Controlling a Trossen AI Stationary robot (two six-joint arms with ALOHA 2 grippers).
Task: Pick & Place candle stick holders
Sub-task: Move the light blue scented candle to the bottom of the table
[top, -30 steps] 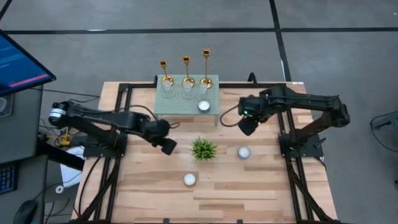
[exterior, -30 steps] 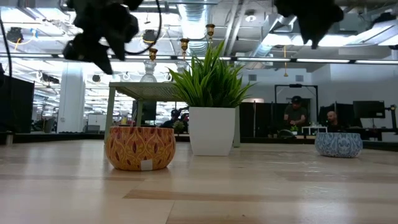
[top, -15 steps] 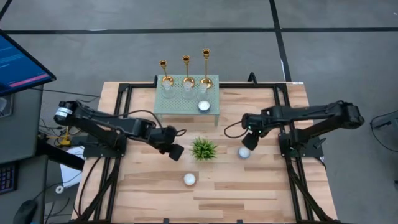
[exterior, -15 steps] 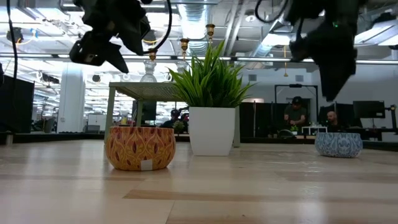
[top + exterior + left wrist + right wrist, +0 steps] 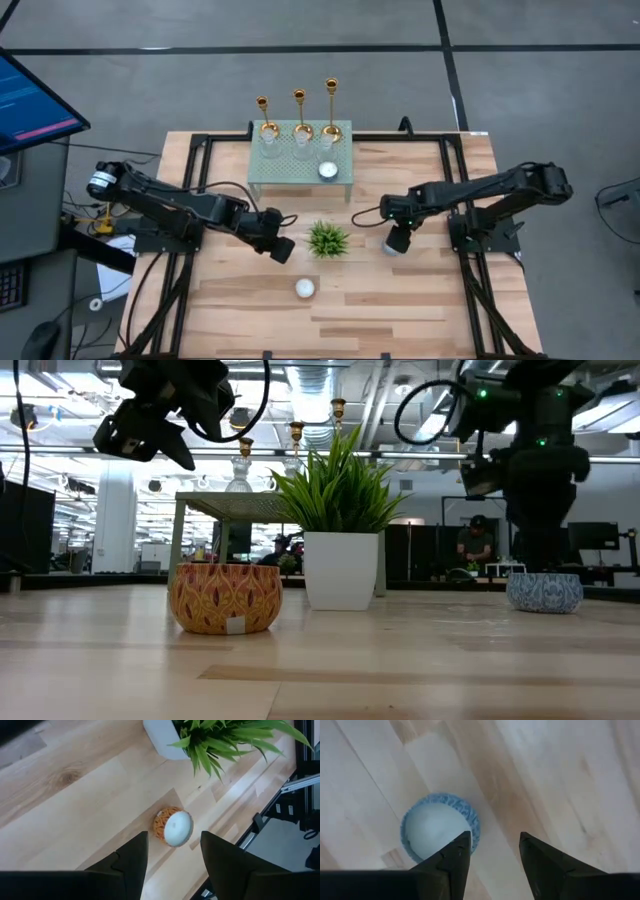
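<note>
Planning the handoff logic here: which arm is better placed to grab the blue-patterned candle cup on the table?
Right. The right gripper hangs open just above the blue cup, which shows beside its fingers. The left gripper is across the plant, nearer the orange cup.

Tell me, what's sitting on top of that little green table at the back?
On the green table stand three gold candle stick holders, some clear glass cups and a white candle. Whatever is under it stays hidden from above.

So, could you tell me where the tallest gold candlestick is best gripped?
Probably at the thin stem of the tallest candlestick, which stands upright on the green stand. Come level from its free right side, since another candlestick stands on its left.
</note>
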